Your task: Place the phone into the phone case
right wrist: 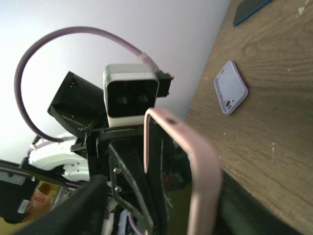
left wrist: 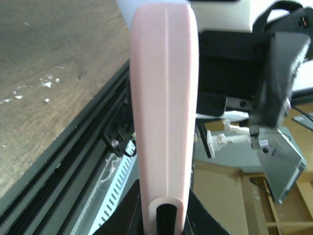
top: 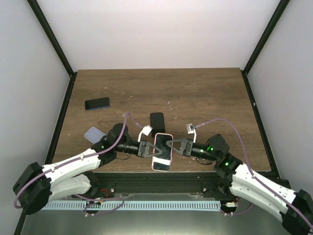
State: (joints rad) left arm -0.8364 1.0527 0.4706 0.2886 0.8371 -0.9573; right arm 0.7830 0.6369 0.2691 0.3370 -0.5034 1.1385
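In the middle: the pink case (top: pixel 162 152) is held up above the table, just inside the near edge, between the two arms. Its open face is turned up to the overhead camera.
Long axis: it runs from the robot's side straight out toward the far wall, so the arms flank the two long edges.
Left arm: the left gripper (top: pixel 148 148) is pinched narrow on the case's left long edge. Its wrist view looks up the pink spine rising from between the fingers.
Right arm: the right gripper (top: pixel 177 145) sits at the right long edge, its tip against or just beside the rim. Its jaws are open and do not grip the case.
Inside the case: mostly dark with a white band from above; whether a phone already sits there cannot be told.
Nearest phone: the black phone (top: pixel 157 121) lies flat on the table just past the case's far end, its long axis in line with the case's.
Also on the table: a blue-edged phone (top: pixel 97 103) lies well off to the far left, and a lavender case (top: pixel 95 134) lies beside the left arm.
What the move turns on: phone and case lie end to end on one line, the phone on the far side. With the left arm busy holding, the right arm looks the likelier to fetch — a judgement only.
Risk: a one-sided hold may let the case twist when a phone is pressed in.
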